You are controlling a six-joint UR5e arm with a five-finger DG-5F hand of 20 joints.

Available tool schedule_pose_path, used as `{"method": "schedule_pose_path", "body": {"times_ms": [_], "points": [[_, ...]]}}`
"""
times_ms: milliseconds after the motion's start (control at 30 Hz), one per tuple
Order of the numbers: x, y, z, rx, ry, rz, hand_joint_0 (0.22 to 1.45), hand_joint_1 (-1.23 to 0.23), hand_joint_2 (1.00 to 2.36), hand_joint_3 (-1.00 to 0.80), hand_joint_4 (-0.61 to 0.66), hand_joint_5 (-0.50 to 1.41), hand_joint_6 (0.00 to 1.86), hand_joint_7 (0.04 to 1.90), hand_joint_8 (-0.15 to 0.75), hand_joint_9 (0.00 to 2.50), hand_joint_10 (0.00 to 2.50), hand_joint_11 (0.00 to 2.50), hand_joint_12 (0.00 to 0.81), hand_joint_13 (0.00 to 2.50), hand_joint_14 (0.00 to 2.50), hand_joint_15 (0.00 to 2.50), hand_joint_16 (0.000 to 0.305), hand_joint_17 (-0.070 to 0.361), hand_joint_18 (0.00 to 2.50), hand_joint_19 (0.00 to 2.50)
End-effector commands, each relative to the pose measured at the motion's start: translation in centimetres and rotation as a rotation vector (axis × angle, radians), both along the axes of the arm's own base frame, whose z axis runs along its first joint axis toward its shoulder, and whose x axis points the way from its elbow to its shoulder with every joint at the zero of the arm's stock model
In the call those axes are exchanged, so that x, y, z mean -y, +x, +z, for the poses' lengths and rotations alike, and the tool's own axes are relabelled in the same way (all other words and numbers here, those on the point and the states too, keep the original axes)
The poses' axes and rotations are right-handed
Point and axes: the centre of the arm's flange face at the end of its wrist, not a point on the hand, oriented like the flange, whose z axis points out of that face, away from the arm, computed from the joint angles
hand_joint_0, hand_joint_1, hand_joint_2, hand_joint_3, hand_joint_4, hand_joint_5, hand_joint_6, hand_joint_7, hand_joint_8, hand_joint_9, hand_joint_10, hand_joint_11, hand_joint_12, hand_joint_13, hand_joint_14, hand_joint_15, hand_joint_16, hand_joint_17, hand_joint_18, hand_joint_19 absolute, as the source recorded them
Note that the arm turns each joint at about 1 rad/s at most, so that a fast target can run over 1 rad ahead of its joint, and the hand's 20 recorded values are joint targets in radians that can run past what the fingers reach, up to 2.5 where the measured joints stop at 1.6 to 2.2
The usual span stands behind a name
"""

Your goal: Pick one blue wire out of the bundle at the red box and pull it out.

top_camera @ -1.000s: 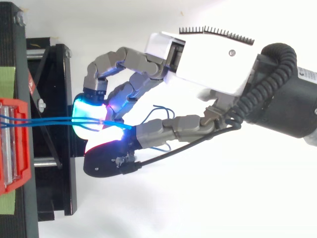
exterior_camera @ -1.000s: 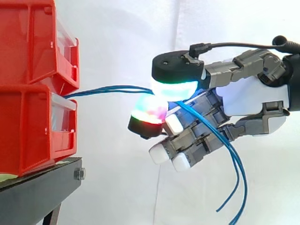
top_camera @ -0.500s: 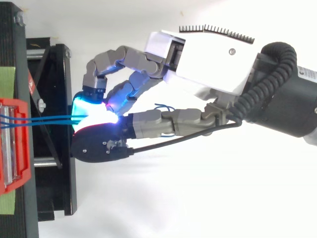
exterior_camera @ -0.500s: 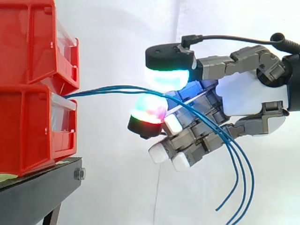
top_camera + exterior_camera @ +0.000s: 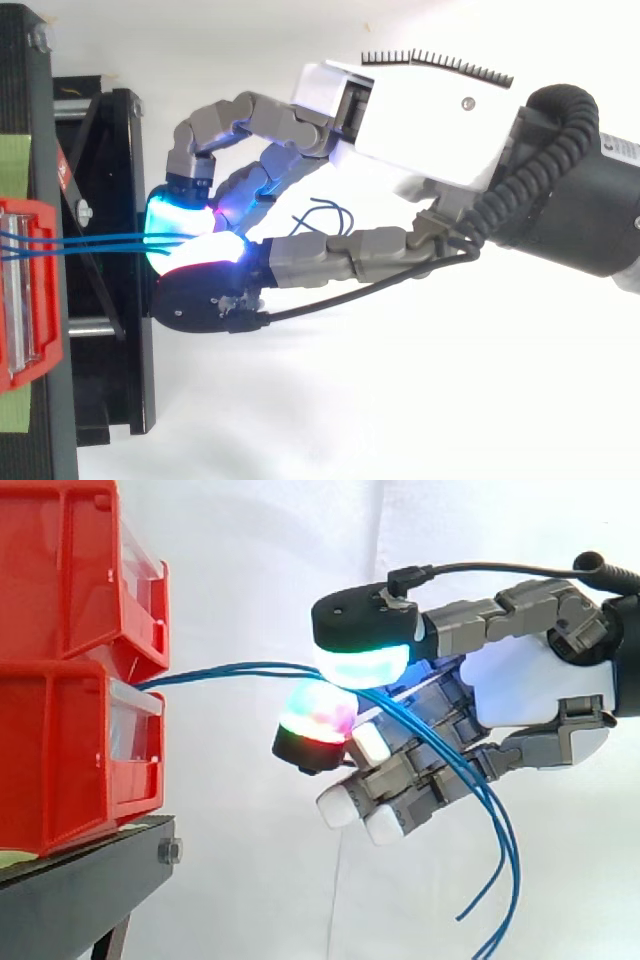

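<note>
The hand [image 5: 520, 695] is reaching in from the right edge of the side view. Its thumb and one finger are curling together in the middle of the frame. The blue wires [image 5: 230, 670] are running between their two glowing pads [image 5: 360, 665].

Half a second ago the thumb pad was lifted, and there was a gap above the wires. Now the thumb is coming back down and seems to be pressing on the wires again. So the hand is pinching them, the way it was doing a second ago. The other fingers are bending loosely underneath.

The wires are coming out of the red box [image 5: 60, 750] at the left, which is sitting on the black stand [image 5: 80, 890]. They are going across, passing through the pinch and hanging down toward the lower right.

I think more than one wire is going through the pinch, and the task is asking for only one. The letting go and grabbing again looks like a try at getting a better hold. The wires are still sitting in the box, so the pulling out is not done yet.
</note>
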Motion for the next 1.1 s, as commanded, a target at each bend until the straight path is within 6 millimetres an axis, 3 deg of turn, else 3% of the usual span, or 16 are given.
{"method": "schedule_pose_path", "body": {"times_ms": [0, 200, 400, 567, 700, 833, 1067], "points": [[-0.02, 0.04, -0.03, 0.001, 0.000, 0.000, 0.70, -0.84, 1.01, -0.18, 0.30, -0.23, 0.88, 1.05, 0.359, 0.72, 0.02, 0.77, 0.446, 0.72, 0.01, 0.41, 0.064, 0.144, 0.67, 0.42], [-0.03, 0.07, -0.01, 0.004, 0.001, 0.000, 0.69, -0.91, 1.00, -0.50, 0.29, -0.23, 0.89, 1.02, 0.352, 0.71, 0.02, 0.78, 0.438, 0.71, 0.01, 0.40, 0.064, 0.143, 0.68, 0.42], [-0.03, 0.05, 0.11, 0.006, 0.001, 0.000, 0.54, -0.72, 1.00, -0.50, 0.32, -0.19, 0.84, 1.05, 0.375, 0.80, 0.02, 0.70, 0.455, 0.73, 0.01, 0.43, 0.065, 0.147, 0.68, 0.48], [-0.03, 0.05, 0.11, 0.006, 0.001, 0.000, 0.56, -0.63, 1.00, -0.50, 0.30, -0.17, 0.82, 1.10, 0.385, 0.86, 0.02, 0.70, 0.455, 0.76, 0.01, 0.42, 0.064, 0.144, 0.68, 0.51], [-0.03, 0.05, 0.11, 0.006, 0.001, 0.000, 0.58, -0.69, 1.02, -0.26, 0.27, -0.18, 0.85, 1.20, 0.387, 0.87, 0.02, 0.74, 0.455, 0.78, 0.02, 0.44, 0.063, 0.141, 0.70, 0.50], [-0.04, 0.10, 0.02, 0.007, 0.001, 0.000, 0.60, -0.76, 1.02, -0.12, 0.24, -0.20, 0.91, 1.16, 0.387, 0.84, 0.02, 0.77, 0.455, 0.77, 0.01, 0.43, 0.062, 0.140, 0.71, 0.49], [-0.03, 0.09, 0.14, 0.010, 0.002, 0.000, 0.69, -0.85, 1.02, -0.07, 0.27, -0.22, 0.93, 1.05, 0.369, 0.77, 0.02, 0.79, 0.444, 0.74, 0.01, 0.43, 0.063, 0.142, 0.70, 0.44]]}}
